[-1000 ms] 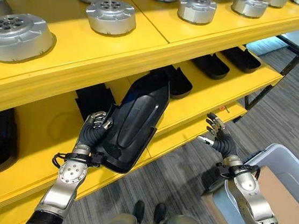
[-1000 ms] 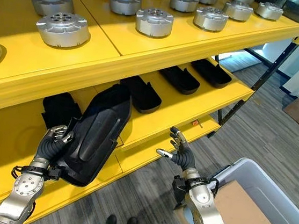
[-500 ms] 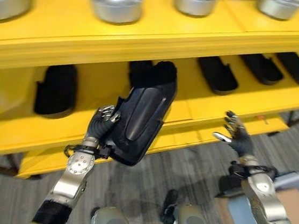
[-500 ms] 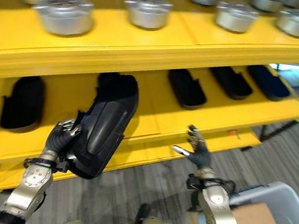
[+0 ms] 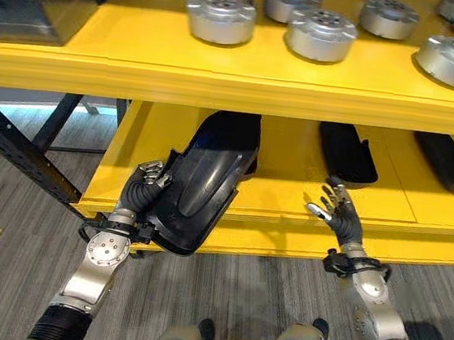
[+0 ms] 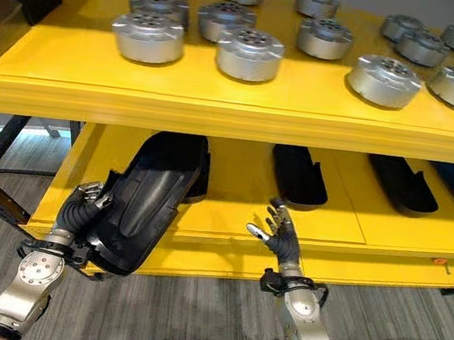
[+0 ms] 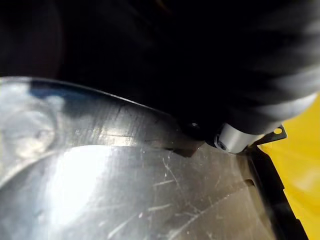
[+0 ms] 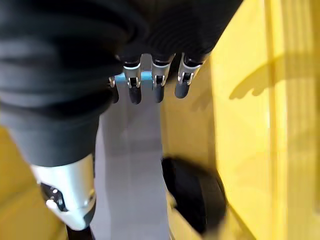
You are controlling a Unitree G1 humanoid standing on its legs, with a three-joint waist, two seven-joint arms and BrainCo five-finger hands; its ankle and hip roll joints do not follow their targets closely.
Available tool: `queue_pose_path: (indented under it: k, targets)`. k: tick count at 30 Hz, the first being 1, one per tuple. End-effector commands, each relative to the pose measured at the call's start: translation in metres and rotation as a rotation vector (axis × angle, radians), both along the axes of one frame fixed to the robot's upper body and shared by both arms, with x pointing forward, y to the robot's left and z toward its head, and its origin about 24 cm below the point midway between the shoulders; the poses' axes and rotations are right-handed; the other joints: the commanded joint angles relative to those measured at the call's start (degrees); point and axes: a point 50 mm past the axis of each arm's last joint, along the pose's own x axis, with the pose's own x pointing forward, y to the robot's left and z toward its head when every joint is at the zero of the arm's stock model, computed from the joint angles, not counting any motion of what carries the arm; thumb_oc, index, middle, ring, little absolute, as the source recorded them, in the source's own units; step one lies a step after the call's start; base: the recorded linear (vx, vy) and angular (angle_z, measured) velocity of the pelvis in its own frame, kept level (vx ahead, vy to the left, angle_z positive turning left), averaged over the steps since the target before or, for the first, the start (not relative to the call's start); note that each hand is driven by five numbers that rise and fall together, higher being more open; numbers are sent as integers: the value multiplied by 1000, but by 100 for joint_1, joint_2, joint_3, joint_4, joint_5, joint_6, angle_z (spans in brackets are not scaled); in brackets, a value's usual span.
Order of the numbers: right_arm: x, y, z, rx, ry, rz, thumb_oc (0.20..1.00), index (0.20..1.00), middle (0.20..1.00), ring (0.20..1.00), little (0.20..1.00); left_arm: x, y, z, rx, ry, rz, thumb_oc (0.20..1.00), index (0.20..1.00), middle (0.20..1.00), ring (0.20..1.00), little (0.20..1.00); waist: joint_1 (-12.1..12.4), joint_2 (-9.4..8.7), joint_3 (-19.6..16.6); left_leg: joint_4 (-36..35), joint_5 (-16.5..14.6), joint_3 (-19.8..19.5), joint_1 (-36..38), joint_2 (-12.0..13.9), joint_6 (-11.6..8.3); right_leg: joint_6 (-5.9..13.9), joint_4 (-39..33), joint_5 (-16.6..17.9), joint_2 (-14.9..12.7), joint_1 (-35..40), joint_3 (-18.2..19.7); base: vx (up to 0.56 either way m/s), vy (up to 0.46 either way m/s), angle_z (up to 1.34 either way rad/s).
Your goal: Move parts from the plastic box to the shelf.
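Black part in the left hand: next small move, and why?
Probably carry it forward and lower it onto the bare yellow of the lower shelf. The left hand grips the black part tilted at the shelf's front edge, not resting on it. A gap shows beside another black part. The right hand is open, empty.

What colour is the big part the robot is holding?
Glossy black part, held by the left hand; clearest in the right eye view.

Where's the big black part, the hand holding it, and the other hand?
Black part (image 5: 200, 187), left eye view, middle of its raised hump.
Left hand (image 5: 138, 193), left eye view, the dark cover behind its fingers.
Right hand (image 5: 338, 219), left eye view, its palm.
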Motion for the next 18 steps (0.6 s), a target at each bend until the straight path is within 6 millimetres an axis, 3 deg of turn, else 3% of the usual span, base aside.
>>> queue_pose_path:
  k: [1, 2, 4, 7, 11, 15, 16, 18]
  targets:
    - [15, -16, 29, -52, -146, 5, 1000, 1000, 1000, 1000, 1000, 10, -12, 43, -27, -232, -45, 200, 200, 200, 200, 200, -107, 150, -67, -1158, 286, 14, 493, 291, -544, 254, -279, -1269, 1546, 423, -290, 18, 193, -22]
    - [15, -16, 28, -47, -143, 6, 1000, 1000, 1000, 1000, 1000, 10, -12, 42, -26, -228, -44, 200, 200, 200, 200, 200, -107, 131, -77, -1163, 293, 22, 499, 279, -551, 228, -298, -1342, 1659, 426, -299, 10, 91, 12]
    - [15, -17, 29, -50, -147, 15, 1000, 1000, 1000, 1000, 1000, 12, -15, 42, -42, -228, -52, 200, 200, 200, 200, 200, -209, 12, -123, -1167, 356, -16, 464, 237, -590, 104, -593, -1472, 2331, 382, 39, -10, -10, 13]
    - [13, -18, 29, -49, -147, 20, 1000, 1000, 1000, 1000, 1000, 10, -17, 38, -67, -220, -47, 200, 200, 200, 200, 200, -251, -103, -234, -1167, 370, 29, 363, 239, -617, 134, -1280, -1421, 2514, 635, 593, -13, -97, 8]
    - [7, -24, 25, -71, -130, 20, 1000, 1000, 1000, 1000, 1000, 0, -13, 27, -89, -175, -41, 200, 200, 200, 200, 200, -136, -128, -440, -1157, 337, 187, 393, 314, -655, 117, -1989, -1354, 2554, 1065, 598, 45, -152, -21]
    - [8, -35, 28, -97, -137, -4, 1000, 1000, 1000, 1000, 1000, 3, -17, 29, -130, -181, -61, 200, 200, 200, 200, 200, -120, -211, -196, 307, -2, 168, -244, 426, -864, -31, -2022, -1405, 2474, 1205, 452, -96, -143, 9]
    - [8, -39, 29, -112, -140, -16, 1000, 1000, 1000, 1000, 1000, 4, -20, 30, -160, -193, -70, 200, 200, 200, 200, 200, -134, -210, -107, 571, 7, 183, -399, 614, -997, -95, -2002, -1435, 2420, 1242, 394, -110, -22, 25]
    - [7, -42, 28, -118, -136, -31, 1000, 1000, 1000, 1000, 1000, 4, -19, 32, -167, -203, -65, 200, 200, 200, 200, 200, -171, -222, -98, 609, 57, 190, -459, 959, -1065, -75, -1993, -1457, 2302, 1303, 329, -32, 92, 20]
